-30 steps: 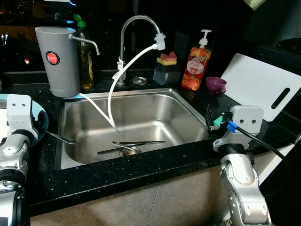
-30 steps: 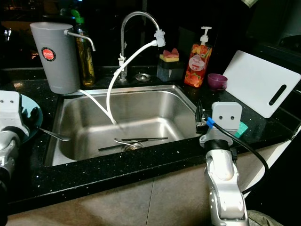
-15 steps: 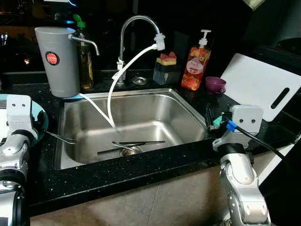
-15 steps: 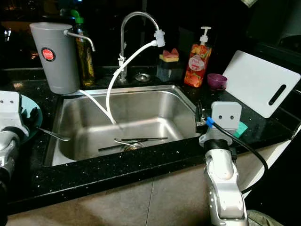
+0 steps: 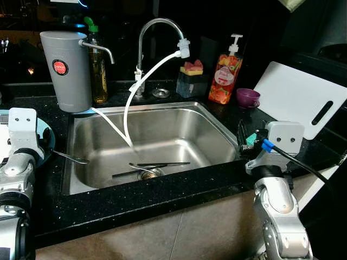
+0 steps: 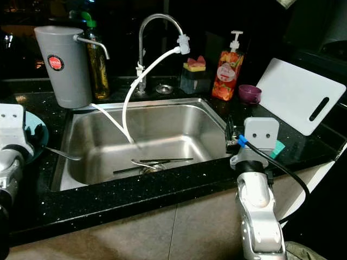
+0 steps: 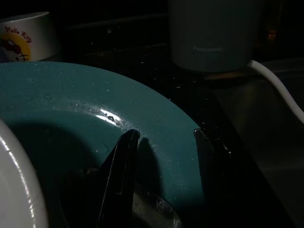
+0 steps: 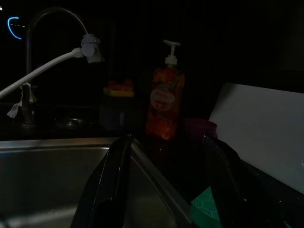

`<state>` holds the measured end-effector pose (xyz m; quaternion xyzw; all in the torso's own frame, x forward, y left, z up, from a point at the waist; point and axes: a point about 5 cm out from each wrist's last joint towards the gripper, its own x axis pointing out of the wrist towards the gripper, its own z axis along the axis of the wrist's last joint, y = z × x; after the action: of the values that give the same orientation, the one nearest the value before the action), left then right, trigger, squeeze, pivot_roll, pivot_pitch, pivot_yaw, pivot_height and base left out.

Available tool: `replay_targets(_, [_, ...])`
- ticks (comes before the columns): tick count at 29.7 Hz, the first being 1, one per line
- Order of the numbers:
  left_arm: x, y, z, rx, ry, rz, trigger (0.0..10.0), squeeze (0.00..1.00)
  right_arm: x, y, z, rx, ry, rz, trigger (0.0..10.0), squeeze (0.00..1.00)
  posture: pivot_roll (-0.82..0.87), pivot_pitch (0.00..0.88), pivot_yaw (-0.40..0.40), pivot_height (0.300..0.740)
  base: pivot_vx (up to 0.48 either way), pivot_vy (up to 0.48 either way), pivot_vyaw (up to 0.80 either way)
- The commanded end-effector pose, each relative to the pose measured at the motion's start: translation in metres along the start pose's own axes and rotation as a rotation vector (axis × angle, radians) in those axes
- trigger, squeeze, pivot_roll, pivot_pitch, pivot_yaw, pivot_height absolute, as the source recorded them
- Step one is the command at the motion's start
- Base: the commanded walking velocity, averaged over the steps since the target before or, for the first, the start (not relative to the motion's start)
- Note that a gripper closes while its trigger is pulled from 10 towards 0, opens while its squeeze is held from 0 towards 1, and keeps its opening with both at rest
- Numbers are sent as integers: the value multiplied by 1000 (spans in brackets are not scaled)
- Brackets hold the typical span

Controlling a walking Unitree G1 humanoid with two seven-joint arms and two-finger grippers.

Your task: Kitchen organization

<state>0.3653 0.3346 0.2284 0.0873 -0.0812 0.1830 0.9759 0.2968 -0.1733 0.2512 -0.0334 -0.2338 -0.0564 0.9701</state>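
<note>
My left gripper [image 7: 164, 142] is open low over a teal plate [image 7: 71, 95] on the counter left of the sink. Something metallic [image 7: 147, 211] lies between its fingers at the plate's edge. A metal utensil handle [image 5: 70, 158] sticks out from the plate over the steel sink [image 5: 217, 116]. On the sink floor near the drain lie dark chopsticks [image 5: 162, 164] and a spoon [image 5: 142, 169]. My right gripper [image 8: 166, 142] is open above the counter at the sink's right rim. A green sponge [image 5: 250, 140] lies just beside it.
A grey water filter jug [image 5: 66, 70], an oil bottle [image 5: 99, 70], the tap [image 5: 157, 24] with a white hose, a sponge holder [image 5: 192, 78], an orange soap dispenser [image 5: 226, 73] and a purple cup [image 5: 248, 97] line the back. A white cutting board [image 5: 298, 100] leans at the right. A white mug [image 7: 26, 35] stands beyond the plate.
</note>
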Motion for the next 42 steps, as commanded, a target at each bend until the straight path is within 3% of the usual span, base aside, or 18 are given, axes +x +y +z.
replay_targets(1, [-5, -1, -17, 16, 85, -5, 10000, 0, -2, -4, 2, -7, -3, -7, 10000, 0, -12, 97, -113, 740, 0, 0, 0])
replay_targets(34, [-12, 2, -23, -19, 27, -36, 10000, 0, 1, 1, 0, 8, -4, 8, 10000, 0, 20, 94, -124, 740, 0, 0, 0])
replay_targets(42, [-13, 9, -23, -19, 34, -11, 10000, 0, 1, 1, 0, 9, -3, 7, 10000, 0, 19, 96, -123, 740, 0, 0, 0])
